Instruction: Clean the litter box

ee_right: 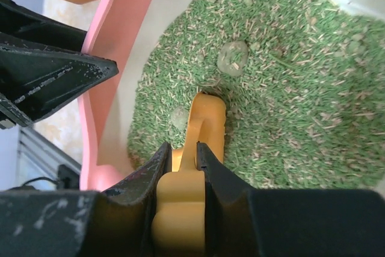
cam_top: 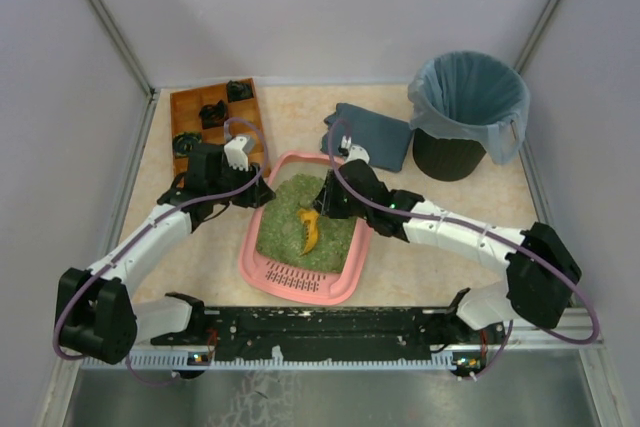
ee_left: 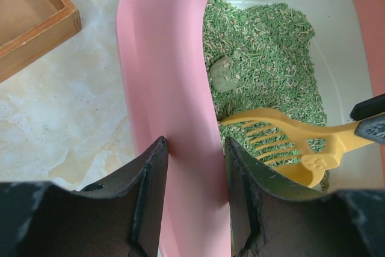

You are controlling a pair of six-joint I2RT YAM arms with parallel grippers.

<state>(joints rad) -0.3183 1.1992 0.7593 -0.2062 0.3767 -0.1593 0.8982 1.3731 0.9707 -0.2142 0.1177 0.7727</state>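
Pink litter box (cam_top: 298, 285) mid tabletop (cam_top: 440, 217), btwn both arms, grille end toward bases. L pincer (ee_left: 195, 148) narrow, pinched on box's side rim, prob. steadying. R pincer (ee_right: 183, 148) clamped on yellow scoop (ee_right: 207, 115) handle, tines down in green litter. Grey clumps (ee_right: 233, 57) not yet lifted. Can't see into bin (cam_top: 468, 112). Judged early: scoop, lift + dump all left.
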